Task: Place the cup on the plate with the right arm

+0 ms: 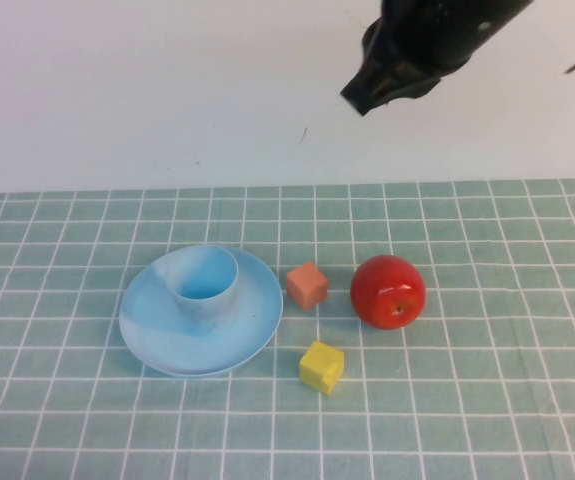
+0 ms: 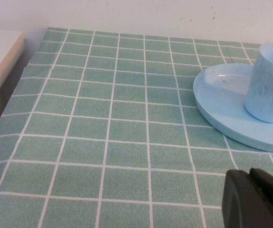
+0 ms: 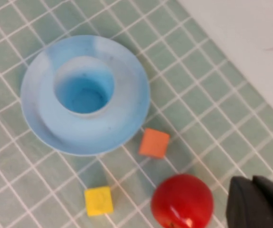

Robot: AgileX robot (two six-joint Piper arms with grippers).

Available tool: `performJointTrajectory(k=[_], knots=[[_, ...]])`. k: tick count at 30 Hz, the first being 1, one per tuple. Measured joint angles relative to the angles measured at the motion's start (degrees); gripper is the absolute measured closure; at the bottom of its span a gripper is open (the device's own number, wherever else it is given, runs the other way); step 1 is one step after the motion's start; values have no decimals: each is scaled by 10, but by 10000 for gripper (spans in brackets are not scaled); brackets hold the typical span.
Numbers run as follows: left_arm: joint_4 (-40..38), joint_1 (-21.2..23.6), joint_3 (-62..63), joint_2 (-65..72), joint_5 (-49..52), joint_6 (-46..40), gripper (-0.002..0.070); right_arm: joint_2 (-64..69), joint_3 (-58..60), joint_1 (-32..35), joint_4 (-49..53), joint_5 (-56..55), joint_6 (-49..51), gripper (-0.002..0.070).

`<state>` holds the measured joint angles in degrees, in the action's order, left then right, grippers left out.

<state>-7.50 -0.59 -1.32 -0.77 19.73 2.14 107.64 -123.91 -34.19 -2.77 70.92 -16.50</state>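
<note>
You saw very little of either pincer at this moment. The right pincer [image 1: 367, 97] hung high over the far side of the table [image 1: 487, 400], above and behind the apple [image 1: 388, 290], and the top edge of the high view cut off most of the right arm [image 1: 437, 35]; only a dark tip showed, but it was closed. In the right wrist view just a black corner of it [image 3: 257, 202] came into sight, touching nothing. The left pincer [image 2: 255, 199] was likewise a dark stub at the edge of its own wrist view, low over the table near the plate's rim, and it was closed too; it did not appear in the high view. The cup [image 1: 203, 283] stood upright on the plate [image 1: 247, 330], its mouth open and toward the plate's far side, nothing holding it. In the left wrist view the frame edge cut both cup [image 2: 269, 83] and plate [image 2: 221, 102]. Just right of the plate lay an orange cube [image 1: 307, 285], a yellow cube [image 1: 321, 366] nearer you, and the apple right of the orange one, all apart from each other. The table wore a green cloth with a white grid. No writing or labels could be read anywhere.
</note>
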Motion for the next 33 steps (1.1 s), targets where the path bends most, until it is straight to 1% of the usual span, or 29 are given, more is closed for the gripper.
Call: performJointTrajectory(k=[3, 8, 14, 19, 24, 29, 33], knots=[[0, 0, 0, 0, 0, 0, 678, -61, 48, 0, 22, 0, 13, 678], [0, 0, 0, 0, 0, 0, 678, -185, 182, 0, 48, -3, 53, 678], [0, 0, 0, 0, 0, 0, 678, -355, 380, 0, 60, -74, 97, 678], [0, 0, 0, 0, 0, 0, 678, -459, 498, 0, 60, -109, 106, 678], [0, 0, 0, 0, 0, 0, 678, -511, 546, 0, 55, -81, 107, 678], [0, 0, 0, 0, 0, 0, 678, -515, 555, 0, 54, -27, 107, 678], [0, 0, 0, 0, 0, 0, 678, -515, 555, 0, 54, -12, 107, 678]])
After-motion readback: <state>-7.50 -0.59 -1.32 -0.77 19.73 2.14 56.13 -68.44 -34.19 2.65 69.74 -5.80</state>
